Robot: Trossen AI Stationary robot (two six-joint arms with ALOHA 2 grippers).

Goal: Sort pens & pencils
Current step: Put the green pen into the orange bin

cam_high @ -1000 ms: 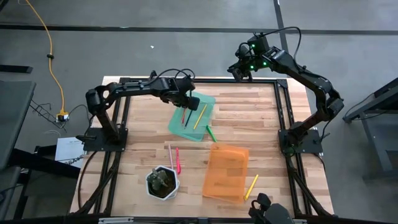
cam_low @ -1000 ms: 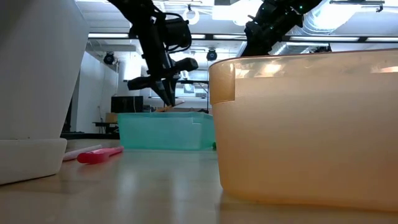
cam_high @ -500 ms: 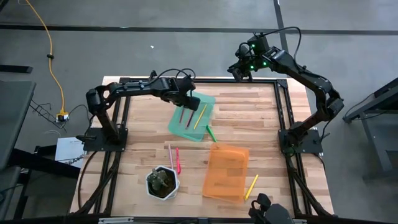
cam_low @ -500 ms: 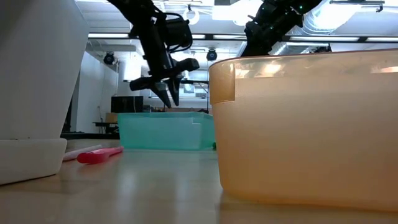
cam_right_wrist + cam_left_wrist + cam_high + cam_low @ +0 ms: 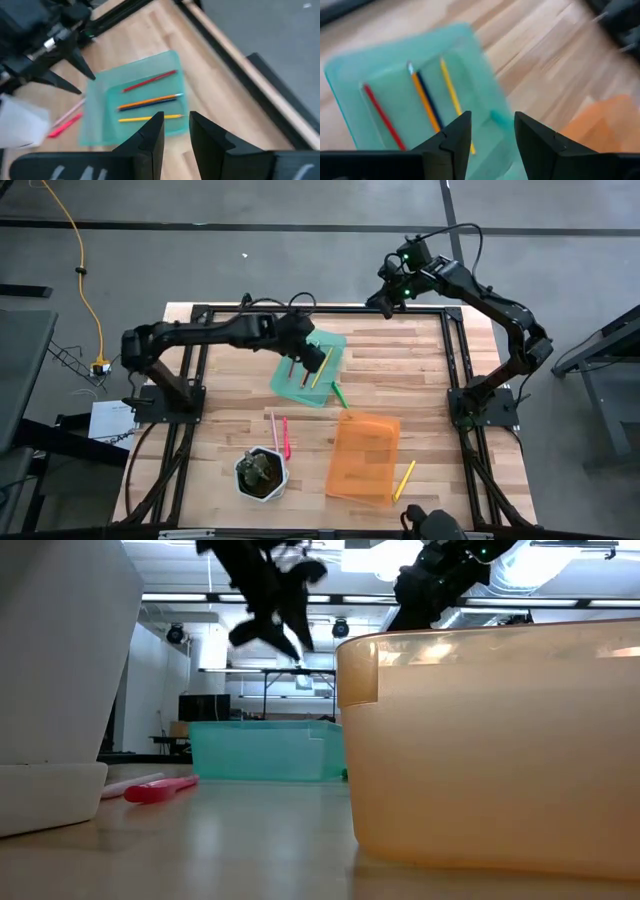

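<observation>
High view, near edge: yellow pencil (image 5: 404, 478) on counter (image 5: 400, 370) beside orange tray (image 5: 364, 456).
Middle: pink pens (image 5: 284, 436).
Green tray (image 5: 290, 380): red, dark, yellow pencils.
Left gripper (image 5: 313, 360): above it, jaws open, empty.
Right gripper (image 5: 386, 295): far edge, jaws parted, empty.

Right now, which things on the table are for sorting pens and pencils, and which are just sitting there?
For the job: red pencil, orange pencil, yellow pencil, green pen, pink pens, yellow pen, green tray, orange tray.
Just sitting there: plant pot.

Translucent plastic trays (image 5: 309, 370), wooden table (image 5: 420, 370)
</observation>
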